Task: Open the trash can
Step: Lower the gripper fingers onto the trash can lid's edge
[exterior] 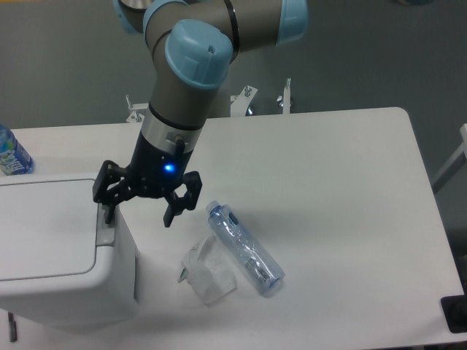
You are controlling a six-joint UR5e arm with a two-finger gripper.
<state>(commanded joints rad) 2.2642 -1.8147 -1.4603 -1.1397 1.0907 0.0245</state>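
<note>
The trash can (62,251) is seen at the near left of the table (343,189), cut off by the left edge of the view. Its flat white lid (44,227) is down, and a grey push-button tab (106,235) is set in the rim on its right side.

The gripper (139,217) is hung over that right rim, pointing down, with a blue light lit on its black body. Its fingers are spread wide — nothing is held between them. The left finger (108,210) is placed right above the grey tab, at or just short of touching it; contact cannot be made out. The right finger (173,213) is hung in the air beyond the bin's side.

A clear plastic bottle (244,248) is laid on its side to the right of the bin, with a crumpled clear wrapper (208,275) just beside it. Part of another bottle (11,154) with a blue label is seen at the far left edge.
</note>
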